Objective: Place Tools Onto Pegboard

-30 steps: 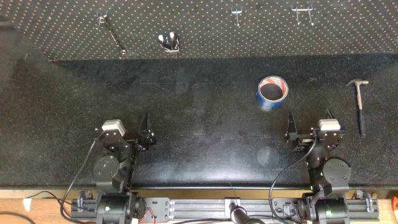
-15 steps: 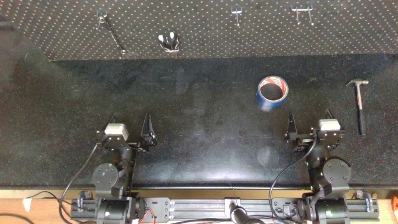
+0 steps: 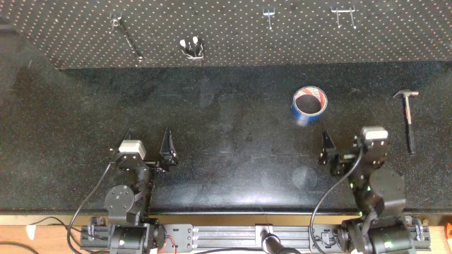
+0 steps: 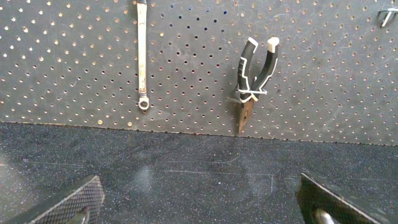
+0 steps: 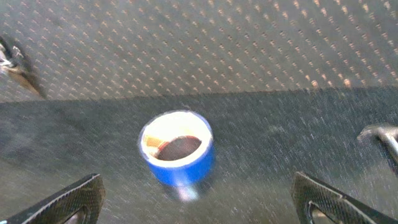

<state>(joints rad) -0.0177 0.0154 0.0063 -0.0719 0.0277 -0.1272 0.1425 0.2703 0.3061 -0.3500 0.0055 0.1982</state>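
Now, with the silver wrench (image 3: 128, 37) and black-handled pliers (image 3: 191, 48) hung on the black pegboard (image 3: 233, 32), your right gripper (image 5: 198, 208), jaws spread wide, squares up to the blue roll of tape (image 5: 177, 148) on the dark tabletop (image 3: 233, 120), likely for a grasp, while your left gripper (image 3: 148, 144) rests equally wide.

Left wrist view, cut off by the frame edge: upper end of the wrench (image 4: 142, 56), most of a hook (image 4: 388, 15). Right wrist view, blurred: tape (image 5: 177, 148), outline soft; hammer (image 5: 380, 134), cropped to its head; pliers (image 5: 17, 70), cropped to a sliver. Top view, too small to tell: shape of the hooks (image 3: 343, 15).
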